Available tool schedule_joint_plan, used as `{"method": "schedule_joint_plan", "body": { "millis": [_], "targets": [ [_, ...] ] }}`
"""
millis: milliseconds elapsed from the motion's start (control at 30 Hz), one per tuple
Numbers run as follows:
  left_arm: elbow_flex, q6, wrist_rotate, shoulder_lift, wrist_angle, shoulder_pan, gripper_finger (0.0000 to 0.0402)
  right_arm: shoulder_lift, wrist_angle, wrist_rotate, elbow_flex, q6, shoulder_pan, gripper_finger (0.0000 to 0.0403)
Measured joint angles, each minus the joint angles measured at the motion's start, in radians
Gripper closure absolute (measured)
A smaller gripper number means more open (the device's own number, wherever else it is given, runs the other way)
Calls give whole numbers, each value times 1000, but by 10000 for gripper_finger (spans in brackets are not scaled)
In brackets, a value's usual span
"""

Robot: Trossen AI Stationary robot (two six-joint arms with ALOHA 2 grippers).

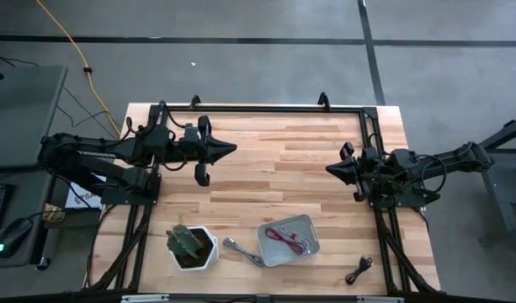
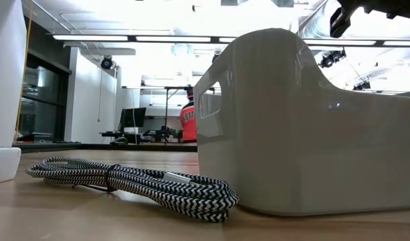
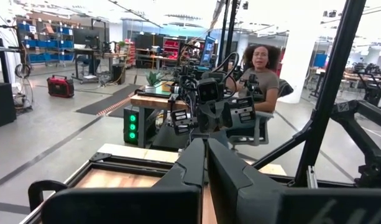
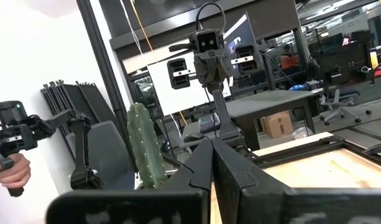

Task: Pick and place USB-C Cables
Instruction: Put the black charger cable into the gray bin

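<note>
Left tool [image 1: 232,148] pressed together, holding nothing, left of centre in the high view – right tool [image 1: 329,169] likewise pressed together and bare, right of centre, the tips facing each other. Maroon cable [image 1: 289,239] lies in the pale tray [image 1: 307,225] at bottom centre; silver-grey cable [image 1: 242,251] just left of the tray on the wooden surface [image 1: 274,181]; black cable [image 1: 359,270] lower right. Low view alone shows the braided zigzag weave [image 2: 151,182] – tray wall fills its right side. Potted cactus [image 1: 190,244] lower left. Left wrist view shows a seated person [image 3: 260,78] beyond.
</note>
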Motion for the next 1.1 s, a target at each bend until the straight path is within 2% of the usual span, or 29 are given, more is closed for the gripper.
{"method": "schedule_joint_plan", "body": {
  "millis": [1100],
  "targets": [
    [0, -24, -15, 0, 0, 0, 401, 0, -22, 15, 0, 19, 0, 402]
  ]
}}
